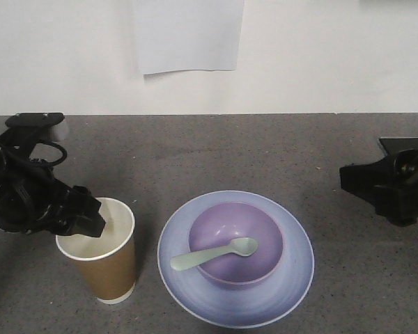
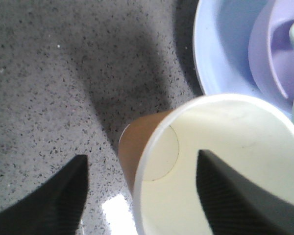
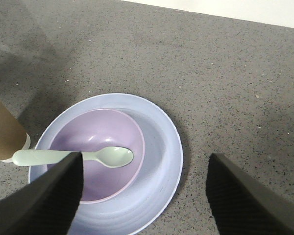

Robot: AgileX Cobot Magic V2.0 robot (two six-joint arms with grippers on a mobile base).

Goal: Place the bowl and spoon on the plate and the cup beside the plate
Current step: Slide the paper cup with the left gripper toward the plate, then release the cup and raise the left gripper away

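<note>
A: How far along is it?

B: The bowl [image 1: 235,241] sits on the plate [image 1: 296,278] near the table's front edge, spoon [image 1: 214,255] resting in it.

A: And the cup [image 1: 101,261]?

B: Upright just left of the plate; the left gripper [image 1: 90,219] straddles its rim, jaws apart. Only withdrawing seems left. The right gripper [image 3: 144,193] hangs spread, empty.

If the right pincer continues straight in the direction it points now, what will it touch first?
Probably the plate: the open right pincer points down at its near rim, beside the bowl. Depth is uncertain.
</note>
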